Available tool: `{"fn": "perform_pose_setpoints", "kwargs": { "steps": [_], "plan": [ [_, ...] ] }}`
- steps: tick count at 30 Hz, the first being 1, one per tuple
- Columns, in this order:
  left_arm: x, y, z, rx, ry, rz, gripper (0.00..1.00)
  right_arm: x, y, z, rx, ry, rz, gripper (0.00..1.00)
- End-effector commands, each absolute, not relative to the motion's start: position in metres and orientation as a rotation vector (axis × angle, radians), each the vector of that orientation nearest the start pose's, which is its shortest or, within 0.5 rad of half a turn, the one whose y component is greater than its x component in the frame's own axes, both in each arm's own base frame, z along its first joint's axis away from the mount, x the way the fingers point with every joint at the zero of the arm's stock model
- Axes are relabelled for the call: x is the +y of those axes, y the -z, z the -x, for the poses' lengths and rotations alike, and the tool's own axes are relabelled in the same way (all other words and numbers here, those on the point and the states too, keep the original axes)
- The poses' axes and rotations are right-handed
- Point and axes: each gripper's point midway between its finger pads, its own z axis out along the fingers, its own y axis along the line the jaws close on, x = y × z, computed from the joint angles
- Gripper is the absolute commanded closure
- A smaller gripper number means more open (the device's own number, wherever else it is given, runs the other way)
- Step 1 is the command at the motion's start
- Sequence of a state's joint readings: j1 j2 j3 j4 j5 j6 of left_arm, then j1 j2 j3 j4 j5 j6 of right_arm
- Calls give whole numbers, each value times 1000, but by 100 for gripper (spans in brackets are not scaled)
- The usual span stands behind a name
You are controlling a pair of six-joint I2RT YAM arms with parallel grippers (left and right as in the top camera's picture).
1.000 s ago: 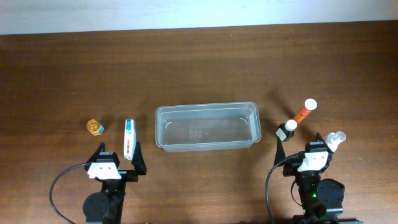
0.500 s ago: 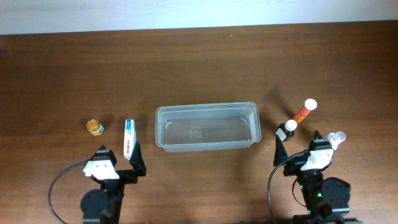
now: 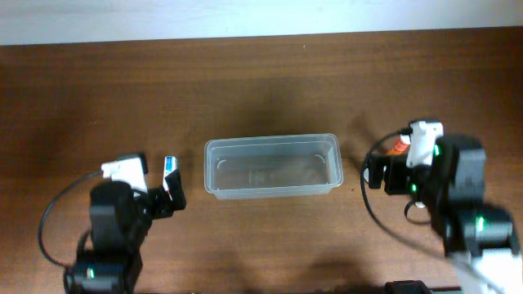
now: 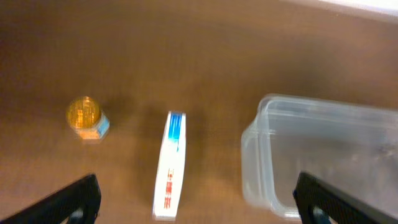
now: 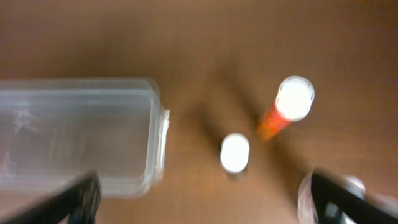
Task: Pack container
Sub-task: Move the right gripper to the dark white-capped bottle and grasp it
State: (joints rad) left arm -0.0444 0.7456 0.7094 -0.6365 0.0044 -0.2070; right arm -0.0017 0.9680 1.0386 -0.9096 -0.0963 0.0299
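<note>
1. Currently the left gripper [image 4: 196,188] hovers spread wide and empty over the flat box [image 4: 170,165], which stands on edge.
2. Mid-table, the container [image 3: 272,140] sits between both arms, empty.
3. Further right, the right gripper [image 5: 204,185] is equally wide and empty, above the white-capped bottle [image 5: 235,153].
4. Advice: centre the fingers across the box's thin faces before descending; it probably tips easily.

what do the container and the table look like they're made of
The container: likely clear, glossy plastic; the brown table shows through its walls and floor. The table: dark wood or wood-look laminate, with faint grain streaks; which one is unclear.
</note>
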Motion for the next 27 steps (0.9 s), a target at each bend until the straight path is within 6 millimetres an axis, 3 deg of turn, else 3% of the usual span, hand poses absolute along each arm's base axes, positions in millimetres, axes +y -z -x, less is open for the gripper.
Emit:
{"fn": "perform_pose_setpoints", "kwargs": {
  "steps": [1,4,6,11,16,23,27],
  "plan": [
    [-13,-191,-274,2369,137,193,0,16,-221,-291,2556,-145,-23,2],
    [-13,-178,-278,2494,122,205,0,13,-199,-298,2670,-151,-69,2],
    [-14,-163,-280,2561,115,211,0,7,-179,-302,2742,-172,-198,1],
    [-14,-146,-281,2632,105,218,0,4,-150,-307,2841,-223,-258,2],
    [-14,-143,-282,2643,103,220,1,3,-129,-307,2919,-225,-276,0],
    [-14,-143,-282,2643,103,220,0,3,-97,-311,3010,-227,-297,11],
    [-14,-143,-282,2643,103,220,1,2,-88,-314,3028,-228,-302,22]
  ]
}}
